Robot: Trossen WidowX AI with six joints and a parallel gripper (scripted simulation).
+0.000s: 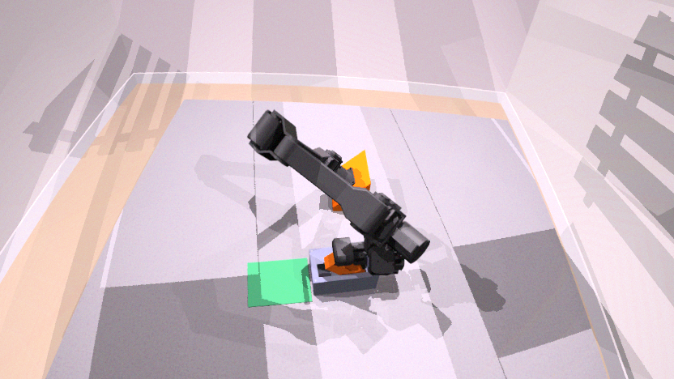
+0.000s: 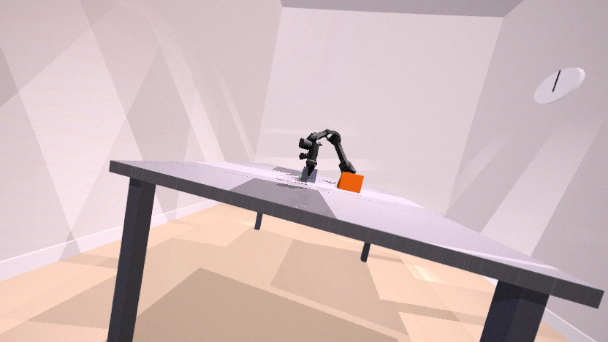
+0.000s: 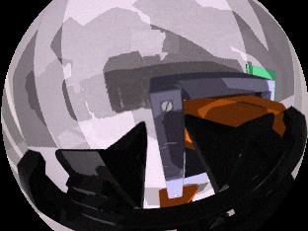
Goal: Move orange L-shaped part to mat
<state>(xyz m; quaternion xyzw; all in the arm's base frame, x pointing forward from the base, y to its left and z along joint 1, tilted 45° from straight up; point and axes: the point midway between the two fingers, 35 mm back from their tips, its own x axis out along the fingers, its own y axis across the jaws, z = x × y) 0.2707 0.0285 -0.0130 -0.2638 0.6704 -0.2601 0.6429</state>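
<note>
The orange L-shaped part point(image 1: 346, 268) point(image 3: 232, 110) is tilted in the grey tray point(image 1: 343, 286) point(image 3: 170, 135). Its end toward the mat stands raised, with dark pocket showing under it in the top view. My gripper point(image 2: 310, 173) point(image 3: 165, 122) is partly open and points down at the tray's far end from the mat. In the wrist view the tray's end wall stands between the fingertips, and the right finger is over the part's L-shaped end. The top view hides the fingertips and that end behind the gripper body. The green mat point(image 1: 280, 283) point(image 3: 262, 73) lies flat beside the tray.
An orange wedge-like block point(image 1: 361, 170) point(image 2: 351, 183) stands behind the tray, partly under the arm; orange also shows low in the wrist view. The upper arm reaches over that block from the back left. The table edge point(image 2: 272, 213) lies well away from the tray.
</note>
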